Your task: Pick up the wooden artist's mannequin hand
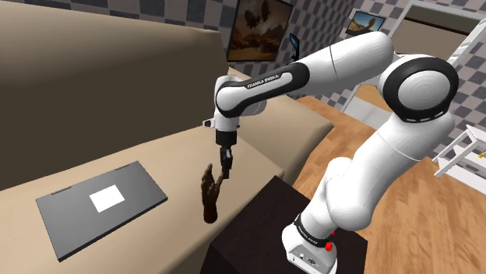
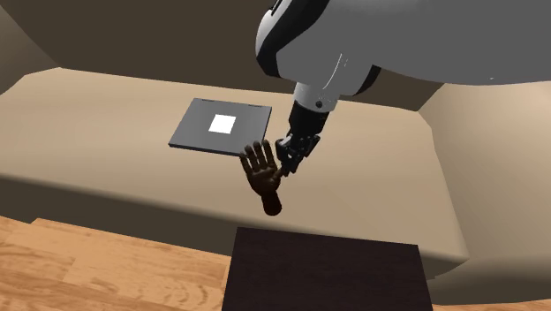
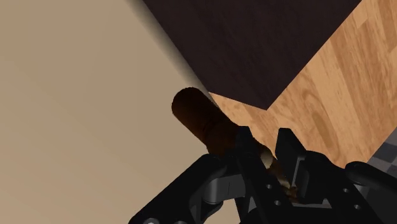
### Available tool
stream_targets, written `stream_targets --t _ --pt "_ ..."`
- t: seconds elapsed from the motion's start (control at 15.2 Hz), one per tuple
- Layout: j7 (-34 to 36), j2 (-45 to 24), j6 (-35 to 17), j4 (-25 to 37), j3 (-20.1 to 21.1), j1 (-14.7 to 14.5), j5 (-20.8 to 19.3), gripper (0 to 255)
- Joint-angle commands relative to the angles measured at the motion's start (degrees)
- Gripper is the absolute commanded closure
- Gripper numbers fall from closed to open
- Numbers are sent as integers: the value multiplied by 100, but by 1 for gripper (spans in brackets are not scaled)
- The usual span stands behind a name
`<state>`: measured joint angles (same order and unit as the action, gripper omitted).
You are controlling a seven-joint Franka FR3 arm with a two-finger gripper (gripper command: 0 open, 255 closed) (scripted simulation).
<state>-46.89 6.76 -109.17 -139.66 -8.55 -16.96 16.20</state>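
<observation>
Clasping the dark brown mannequin hand by its thumb between my jaws, which are pressing narrowly on it, I am judging the lifting step is in hand above the beige sofa front edge, calling next for a slow, straight rise.

Shoulder view: beside and behind stand at lower right, facing down-left over sofa. Second exterior view: high, near, fronting the sofa across the stand. Wrist view: very near, down along hand. All share sofa edge, stand, mannequin hand.
</observation>
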Motion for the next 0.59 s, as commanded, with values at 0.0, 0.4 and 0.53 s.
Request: stream_targets --t 0.0,0.4,0.53 --pt "53 105 137 40 2 3 -28 255" --pt "208 381 600 253 3 18 -105 255" --pt "256 462 754 334 3 22 -126 255"
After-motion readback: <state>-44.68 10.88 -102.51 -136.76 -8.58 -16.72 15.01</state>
